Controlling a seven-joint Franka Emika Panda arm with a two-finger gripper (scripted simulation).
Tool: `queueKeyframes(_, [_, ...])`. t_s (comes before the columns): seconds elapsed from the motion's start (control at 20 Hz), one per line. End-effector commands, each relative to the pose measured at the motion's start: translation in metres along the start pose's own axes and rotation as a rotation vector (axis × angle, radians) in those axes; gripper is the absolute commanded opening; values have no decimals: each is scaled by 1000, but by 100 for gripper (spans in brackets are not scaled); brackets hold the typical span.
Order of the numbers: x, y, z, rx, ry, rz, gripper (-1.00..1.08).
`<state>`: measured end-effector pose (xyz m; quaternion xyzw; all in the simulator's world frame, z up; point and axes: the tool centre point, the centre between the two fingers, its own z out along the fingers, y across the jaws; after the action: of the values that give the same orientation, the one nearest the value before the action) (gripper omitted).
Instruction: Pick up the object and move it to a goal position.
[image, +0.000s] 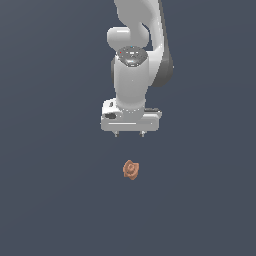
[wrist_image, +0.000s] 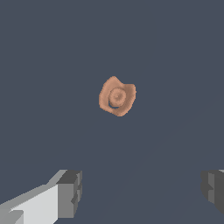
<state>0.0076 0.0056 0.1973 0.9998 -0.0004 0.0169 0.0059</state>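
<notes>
The object (image: 130, 170) is a small orange-brown lumpy piece with a swirl on its face, lying on the dark grey floor. The white arm's gripper (image: 129, 134) hangs above it with a clear gap between, its two short fingertips spread apart. In the wrist view the object (wrist_image: 117, 96) shows whole and untouched, ahead of the two grey fingers (wrist_image: 69, 192), which stand wide apart with nothing between them. The gripper (wrist_image: 140, 190) is open.
The plain dark grey floor (image: 55, 200) runs around the object on every side. The white arm (image: 132, 55) rises from the gripper to the exterior view's upper edge. No other objects show.
</notes>
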Motion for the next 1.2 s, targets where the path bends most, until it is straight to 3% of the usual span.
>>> queueKeyframes(0.0, [0, 0, 0, 0, 0, 0, 100])
queueKeyframes(0.5, [-3, -13, -2, -19, -15, -70, 100])
queueKeyframes(1.15, [14, -13, 16, -11, -18, 21, 100])
